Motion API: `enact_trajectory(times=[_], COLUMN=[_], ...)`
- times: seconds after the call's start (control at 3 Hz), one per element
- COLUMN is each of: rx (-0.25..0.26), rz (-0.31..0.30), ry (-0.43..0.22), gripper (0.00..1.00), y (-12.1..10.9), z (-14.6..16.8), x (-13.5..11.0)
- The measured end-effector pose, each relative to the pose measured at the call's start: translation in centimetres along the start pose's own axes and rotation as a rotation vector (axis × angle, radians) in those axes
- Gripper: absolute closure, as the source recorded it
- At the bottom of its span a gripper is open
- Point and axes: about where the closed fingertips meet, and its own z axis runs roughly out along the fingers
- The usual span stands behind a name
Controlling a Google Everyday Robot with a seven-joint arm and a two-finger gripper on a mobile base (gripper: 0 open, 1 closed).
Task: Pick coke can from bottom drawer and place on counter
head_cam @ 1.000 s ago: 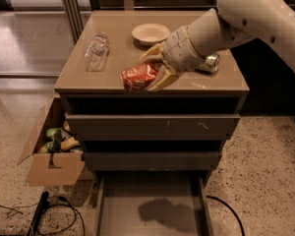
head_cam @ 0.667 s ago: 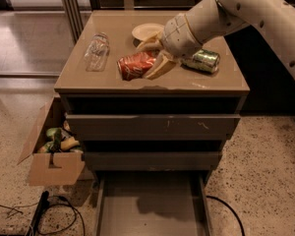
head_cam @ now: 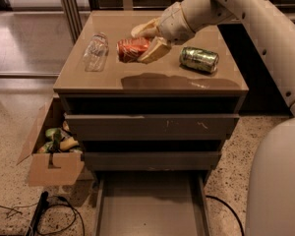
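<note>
End effector (head_cam: 139,45): sits in the upper middle of the frame, over the back half of the table (head_cam: 152,85). The arm comes in from the upper right.
Grip state: clenched on the coke can (head_cam: 128,49), with one finger (head_cam: 143,28) on its far side and the other on its near side.
Coke can: over the table, between the fingers. It hangs above the surface and does not touch it.
Key relation: the can sticks out from the end effector toward frame left. Its long axis runs roughly left to right and it lies on its side, not upright. With only one arm there is no choice of hand.
Neighbours: a clear plastic bottle (head_cam: 96,51) lies near on the left. A green can (head_cam: 199,59) lies on its side near on the right, under the wrist.
Edges and room: I see a bare strip of table from the can down to the front edge, and the left and right edges are well apart from the can.
Bottom drawer (head_cam: 152,205): pulled out at the bottom of the frame, with nothing showing in it.
Step, as I judge it: placing. The pick is done and the release is not.
Risk: a can let go on its side may roll toward the bottle or the front edge, so I'd set it down gently before opening.
</note>
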Motion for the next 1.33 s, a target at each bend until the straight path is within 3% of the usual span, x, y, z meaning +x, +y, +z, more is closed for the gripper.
enact_trajectory(times=[0.33,0.67,1.33], rx=[0.046,0.054,0.036], rz=[0.087,0.120,0.223], ry=[0.072,0.115,0.147], gripper=[1.00,1.00,1.00], y=[-1.5,-1.8,-1.2], z=[1.0,1.5,3.5], x=[1.1,1.9,6.5])
